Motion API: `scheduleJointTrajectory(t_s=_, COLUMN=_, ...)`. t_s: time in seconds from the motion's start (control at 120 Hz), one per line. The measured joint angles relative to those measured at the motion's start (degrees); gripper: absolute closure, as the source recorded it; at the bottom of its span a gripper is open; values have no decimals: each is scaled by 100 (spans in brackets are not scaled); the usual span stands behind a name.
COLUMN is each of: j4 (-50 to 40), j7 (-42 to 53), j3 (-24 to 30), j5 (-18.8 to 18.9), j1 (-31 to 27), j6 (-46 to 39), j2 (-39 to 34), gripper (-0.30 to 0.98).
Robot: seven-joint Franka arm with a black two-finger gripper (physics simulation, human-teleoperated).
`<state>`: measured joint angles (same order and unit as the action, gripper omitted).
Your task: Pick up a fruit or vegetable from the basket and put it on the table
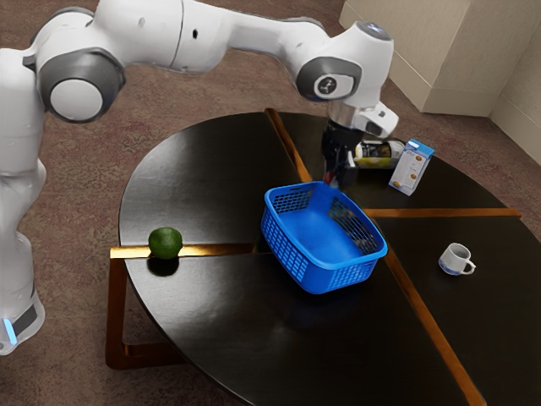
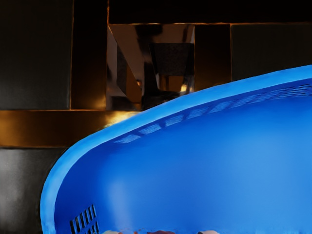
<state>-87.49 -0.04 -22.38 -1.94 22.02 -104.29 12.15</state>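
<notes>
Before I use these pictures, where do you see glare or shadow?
Exterior view: glare on the shiny brown strip, dark shadow below the round green fruit. Wrist view: glint beside the blue plastic basket, paler sheen inside it.

"How many baskets (image 1: 319,280) were there?"
"One, on one tabletop (image 1: 207,313)."
"And fruit?"
"One green fruit (image 1: 166,243); the reddish stuff (image 2: 161,232) was too hidden to count."
"Anything else?"
"One mug (image 1: 455,258), one carton (image 1: 410,168), one lying container (image 1: 378,156)."
</notes>
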Motion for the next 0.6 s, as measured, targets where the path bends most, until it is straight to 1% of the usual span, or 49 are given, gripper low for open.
scheduleJointTrajectory(t_s=0.033, j4=151, j7=35, j3=-91, j5=-34, j1=3, j6=159, j2=-2, gripper=53)
scheduleJointTrajectory(t_s=0.108, j4=303, j7=129, j3=-566, j5=-131, j1=33, j6=430, j2=-3, gripper=53)
scheduleJointTrajectory(t_s=0.192, j4=339, j7=225, j3=-1086, j5=-180, j1=31, j6=612, j2=-46, gripper=53)
scheduleJointTrajectory(t_s=0.275, j4=242, j7=310, j3=-1452, j5=-197, j1=20, j6=668, j2=-99, gripper=53)
scheduleJointTrajectory(t_s=0.367, j4=-235, j7=387, j3=-1570, j5=-204, j1=19, j6=453, j2=-83, gripper=53)
scheduleJointTrajectory(t_s=0.6, j4=-1254, j7=512, j3=-1686, j5=-207, j1=13, j6=-467, j2=-102, gripper=53)
